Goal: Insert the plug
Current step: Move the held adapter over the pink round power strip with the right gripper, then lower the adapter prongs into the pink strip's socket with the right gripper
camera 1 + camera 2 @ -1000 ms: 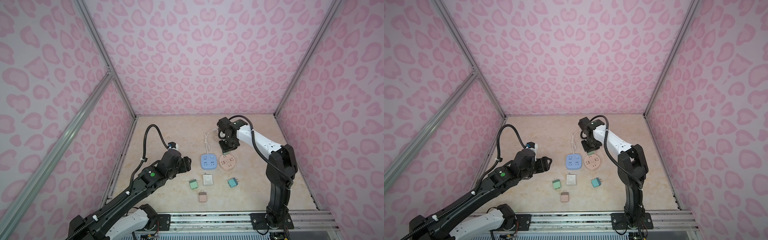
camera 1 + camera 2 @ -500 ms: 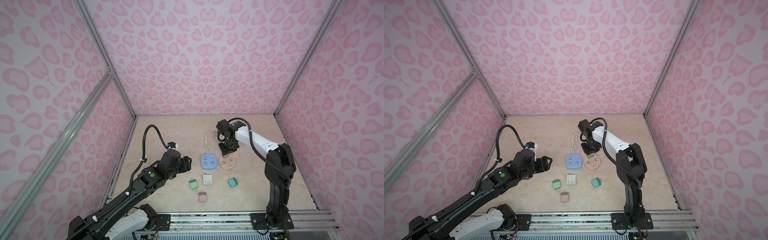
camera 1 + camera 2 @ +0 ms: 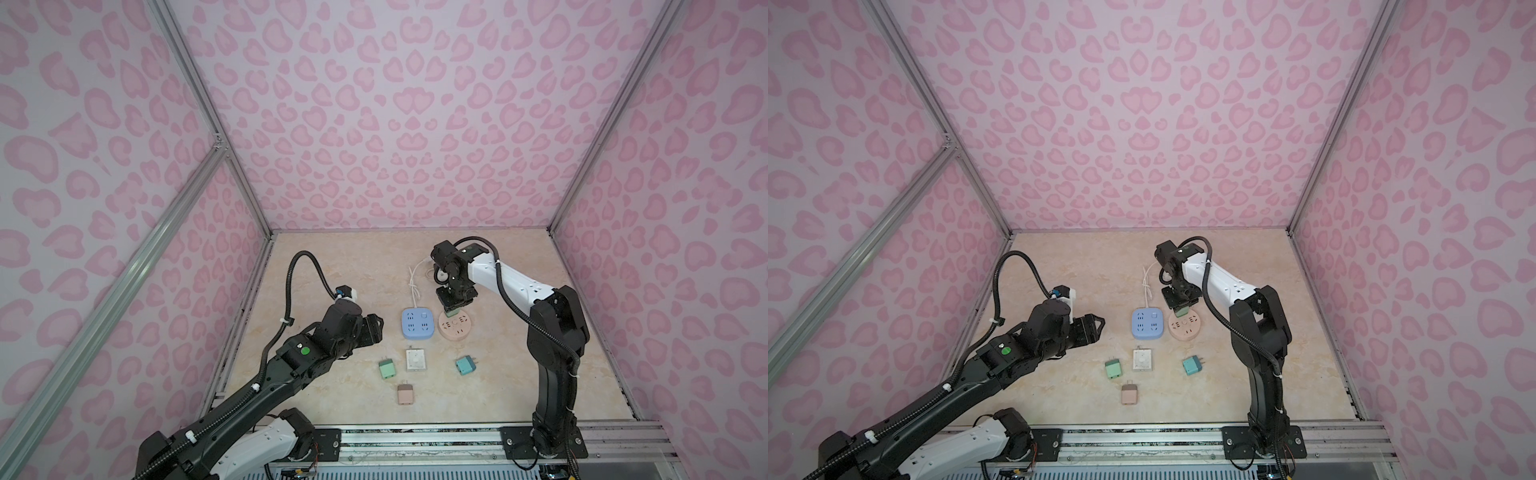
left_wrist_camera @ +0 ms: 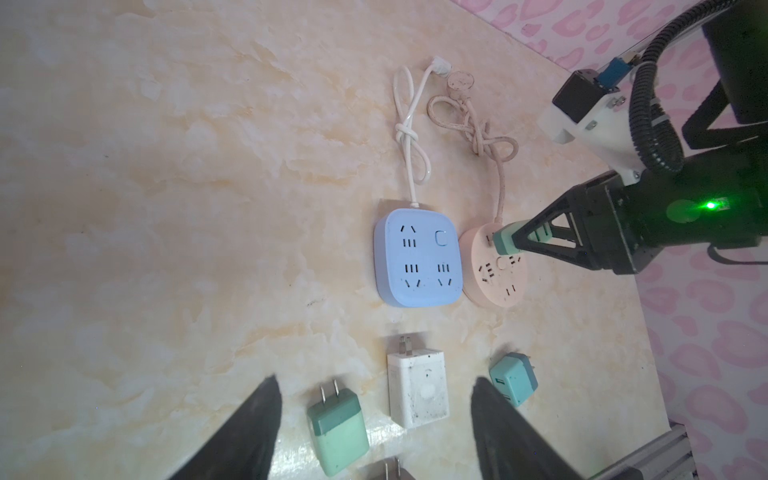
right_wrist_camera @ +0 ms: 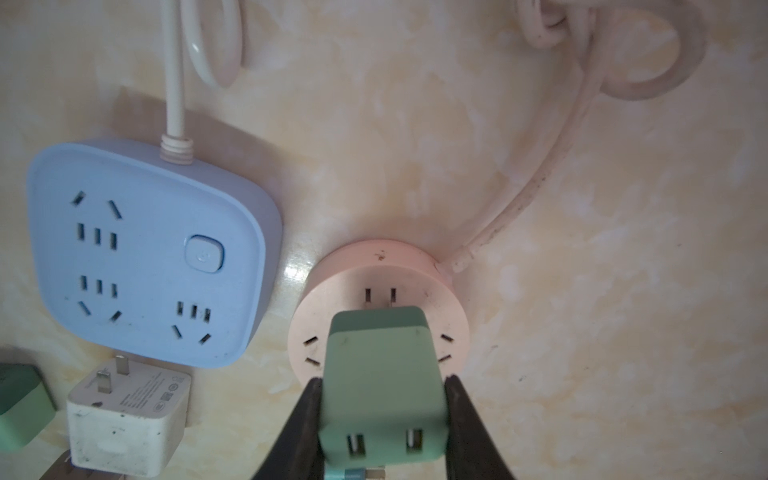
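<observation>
While upright, plug [image 5: 382, 386] prongs-down over pink socket [image 5: 376, 272].

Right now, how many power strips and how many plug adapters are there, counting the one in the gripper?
Power strips: 2, blue strip, round pink strip.
Loose adapters: 4, green adapter, white adapter, teal adapter, pink adapter.
Adapters in the right gripper: 1, held green adapter.
Total: 7.

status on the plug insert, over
Right gripper shut on green plug. Plug down at pink round socket, by its two-slot outlet, seating unclear. Left gripper open, apart from blue power strip. Nothing in the way.
</observation>
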You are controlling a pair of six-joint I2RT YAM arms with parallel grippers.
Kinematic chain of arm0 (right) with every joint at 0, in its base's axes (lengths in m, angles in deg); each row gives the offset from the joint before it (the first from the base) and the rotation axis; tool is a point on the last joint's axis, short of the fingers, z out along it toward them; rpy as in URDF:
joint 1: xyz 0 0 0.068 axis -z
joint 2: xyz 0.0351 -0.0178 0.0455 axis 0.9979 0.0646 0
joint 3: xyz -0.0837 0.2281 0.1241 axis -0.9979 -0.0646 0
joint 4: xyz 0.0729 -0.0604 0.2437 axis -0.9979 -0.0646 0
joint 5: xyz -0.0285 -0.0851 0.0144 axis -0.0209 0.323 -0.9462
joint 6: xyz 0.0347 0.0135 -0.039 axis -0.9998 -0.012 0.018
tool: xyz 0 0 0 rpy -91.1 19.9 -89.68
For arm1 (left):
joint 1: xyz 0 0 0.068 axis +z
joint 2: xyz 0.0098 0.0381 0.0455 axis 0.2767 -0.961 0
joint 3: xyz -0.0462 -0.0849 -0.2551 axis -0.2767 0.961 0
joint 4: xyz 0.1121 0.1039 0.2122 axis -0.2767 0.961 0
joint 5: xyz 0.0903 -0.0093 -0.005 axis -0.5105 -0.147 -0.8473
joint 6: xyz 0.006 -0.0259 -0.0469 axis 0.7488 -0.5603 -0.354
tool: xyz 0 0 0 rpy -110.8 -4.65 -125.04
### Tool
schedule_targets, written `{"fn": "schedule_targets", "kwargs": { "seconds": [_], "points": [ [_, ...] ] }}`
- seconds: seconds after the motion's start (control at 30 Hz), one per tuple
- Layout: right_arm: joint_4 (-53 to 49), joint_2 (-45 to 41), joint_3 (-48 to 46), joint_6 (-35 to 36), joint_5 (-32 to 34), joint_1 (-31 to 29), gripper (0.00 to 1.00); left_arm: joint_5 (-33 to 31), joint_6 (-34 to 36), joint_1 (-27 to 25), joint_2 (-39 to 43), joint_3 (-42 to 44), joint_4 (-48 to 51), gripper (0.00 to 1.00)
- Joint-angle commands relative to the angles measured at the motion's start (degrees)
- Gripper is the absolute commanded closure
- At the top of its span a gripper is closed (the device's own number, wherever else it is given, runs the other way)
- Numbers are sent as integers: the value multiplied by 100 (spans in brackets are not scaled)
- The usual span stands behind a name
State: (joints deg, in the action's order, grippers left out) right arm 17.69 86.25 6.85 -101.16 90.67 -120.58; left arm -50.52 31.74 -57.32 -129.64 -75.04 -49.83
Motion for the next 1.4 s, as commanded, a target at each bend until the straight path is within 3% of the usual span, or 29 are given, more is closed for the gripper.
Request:
{"fn": "schedule_targets", "kwargs": {
  "seconds": [0.0, 0.37, 0.63, 1.1, 1.37],
  "points": [
    [8, 160, -56, 52, -5, 1, 100, -65, -23, 4, -45, 6, -121, 26],
    [10, 329, 50, 105, -87, 7, 100, 228, -107, 1, -283, 41, -300, 26],
    [-21, 432, 54, 113, -59, 1, 100, 99, -104, -5, -178, 77, -259, 27],
    [479, 788, -500, -60, -446, 43, 100, 85, -94, -2, -214, 117, -271, 27],
    [530, 471, -697, -692, 58, 151, 100, 29, -103, -5, -158, 126, -244, 27]
  ]
}}
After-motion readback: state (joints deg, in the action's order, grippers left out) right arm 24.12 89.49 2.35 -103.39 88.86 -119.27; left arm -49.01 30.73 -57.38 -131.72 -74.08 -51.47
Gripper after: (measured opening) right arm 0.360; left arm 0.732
